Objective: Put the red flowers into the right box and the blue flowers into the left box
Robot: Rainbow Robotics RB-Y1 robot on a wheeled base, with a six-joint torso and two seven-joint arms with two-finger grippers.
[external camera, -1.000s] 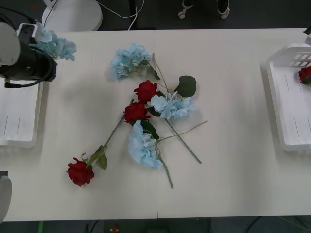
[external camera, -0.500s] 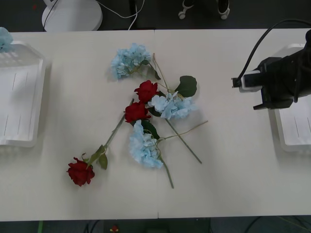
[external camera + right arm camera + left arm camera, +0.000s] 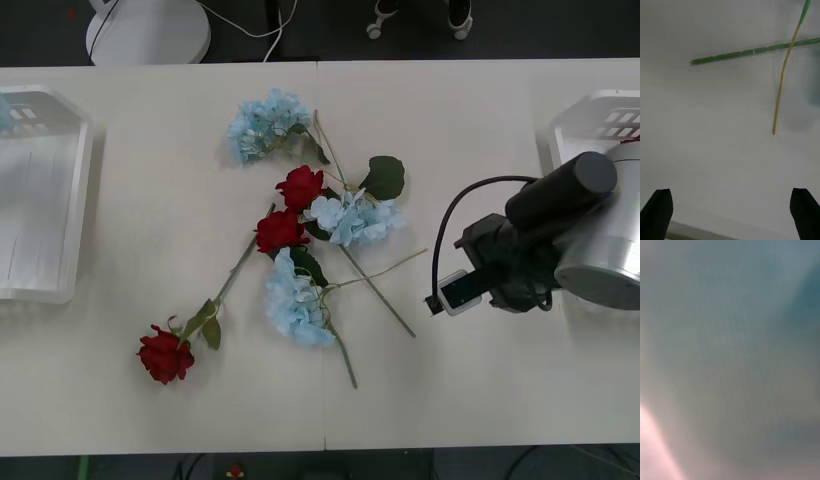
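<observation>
Here the right gripper (image 3: 730, 210) hangs spread and empty over bare table (image 3: 480, 390). Stem ends lie just at its nine o'clock, and the red flowers (image 3: 281, 230) and blue flowers (image 3: 297, 298) sprawl farther that way. The right box (image 3: 590, 115) sits at one o'clock, the left box (image 3: 60, 290) far at nine.

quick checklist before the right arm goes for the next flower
1. Right gripper open and empty, over bare table: ok.
2. Thin green stem and yellowish stem lie ahead of the black fingers: ok.
3. Three deep-red artificial roses still on the white table: not ok.
4. Pale blue flower clusters overlap the roses' stems: not ok.
5. White plastic right tray reachable: ok.
</observation>
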